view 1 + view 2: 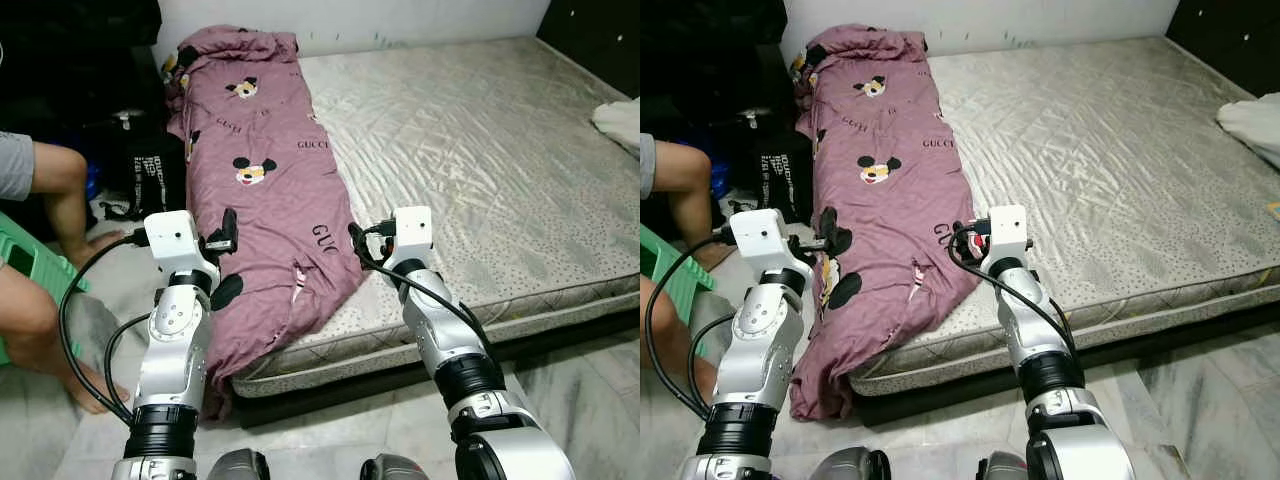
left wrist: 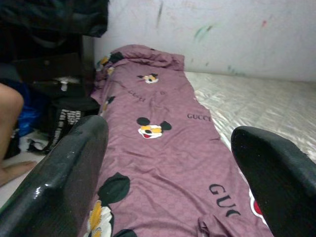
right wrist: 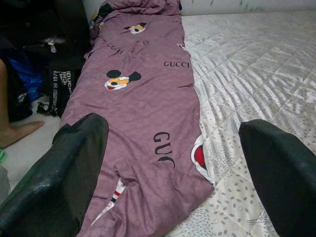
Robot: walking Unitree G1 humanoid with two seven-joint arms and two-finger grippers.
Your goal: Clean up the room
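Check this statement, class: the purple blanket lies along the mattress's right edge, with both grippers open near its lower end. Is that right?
Not quite. The purple blanket lies along the mattress's left edge, as the left eye view shows. The rest holds: the left gripper and right gripper are open near its lower end.

blanket (image 1: 262, 180) on mattress (image 1: 470, 150) left side – end overhanging

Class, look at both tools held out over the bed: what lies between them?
The near end of the purple blanket lies between the left tool and right tool, seen in the left eye view.
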